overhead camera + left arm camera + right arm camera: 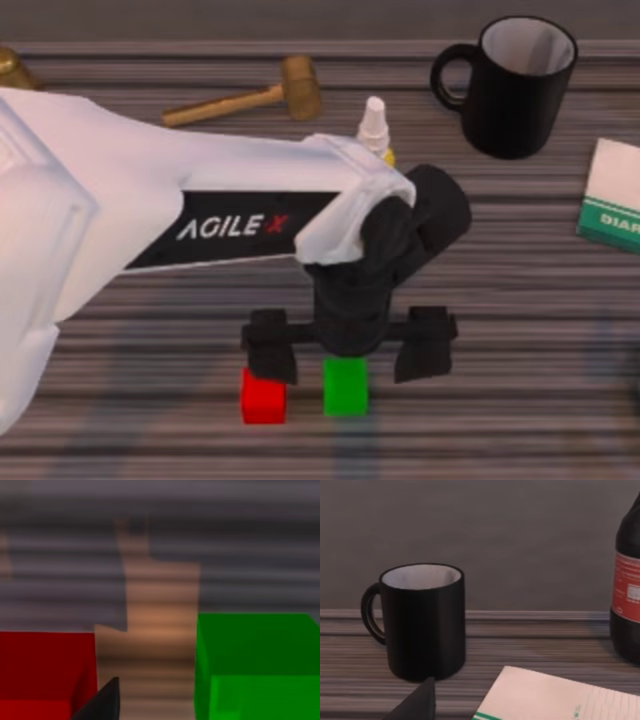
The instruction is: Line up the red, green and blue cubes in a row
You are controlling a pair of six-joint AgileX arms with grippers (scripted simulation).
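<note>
left gripper (347, 350) – fingers wide apart | green cube (345, 387) between them | red cube (263, 396) just beside

Our left arm (150, 220) was a thick, smooth white shell with rounded edges, carrying a black panel lettered AGILE in white with a red X. Past the white collar came a chunky black wrist, ending in a black crossbar with two blocky black fingers (425, 345), one at each end.

Two cubes, one red (263, 396), one green (345, 386), one mug (518, 88), one mallet (255, 96), one dropper bottle (374, 128), one diary (612, 196), one dark bottle (627, 580).
</note>
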